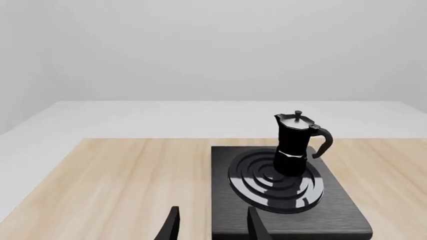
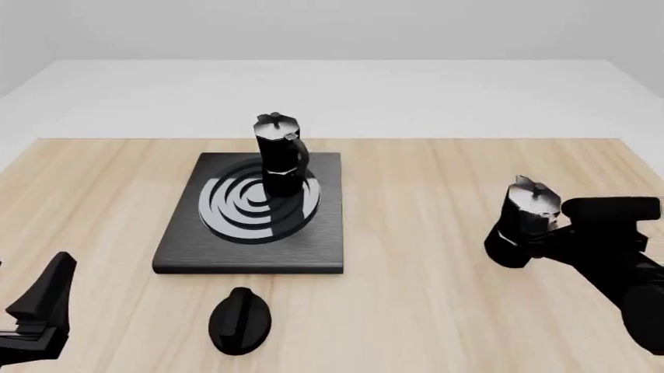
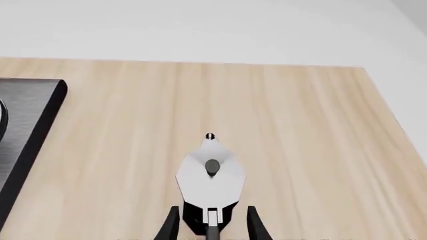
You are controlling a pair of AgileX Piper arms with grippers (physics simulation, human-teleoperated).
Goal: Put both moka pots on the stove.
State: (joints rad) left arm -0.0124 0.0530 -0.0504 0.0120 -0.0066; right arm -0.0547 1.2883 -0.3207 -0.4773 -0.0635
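Pots stand apart: going left to right in the front view, the left gripper [image 2: 42, 311] sits low at about 8 o'clock from the stove [image 2: 249, 252], its fingers parted and holding nothing, well apart from the first pot [image 2: 280, 159], which stands upright on the burner. An oval knob [image 2: 239, 319] lies on the table [image 2: 415, 233] at 6 o'clock from the stove. Far at 3 o'clock, the second pot [image 2: 524, 224] stands on the table between the right gripper's [image 3: 212, 222] fingers, which straddle its handle side; whether they press it I cannot tell.
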